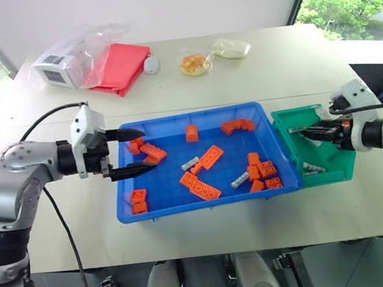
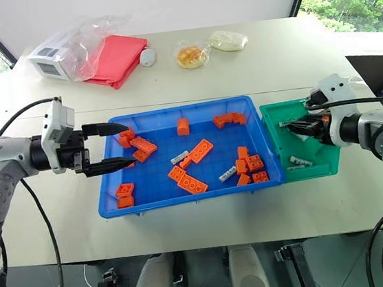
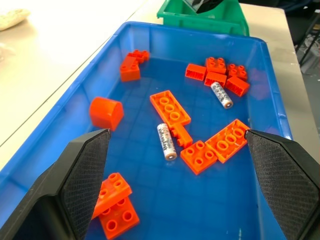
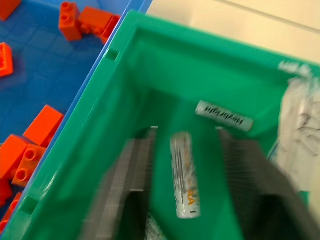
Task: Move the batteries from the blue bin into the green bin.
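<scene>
**Sorting partly done: some batteries in the green bin, two left in the blue bin**

Head views: The blue bin sits mid-table with the green bin touching its right end. Among orange bricks in the blue bin lie two batteries, one near the middle and one further right. Several batteries lie on the green bin's floor. The left gripper hovers over the blue bin's left end, fingers wide and empty. The right gripper is over the green bin.

Left wrist view: Both remaining batteries show between the spread fingers, the nearer one beside a flat brick.

Right wrist view: A battery lies between the parted, blurred fingers, apparently just freed; whether they touch it is unclear. Another rests beyond.
</scene>
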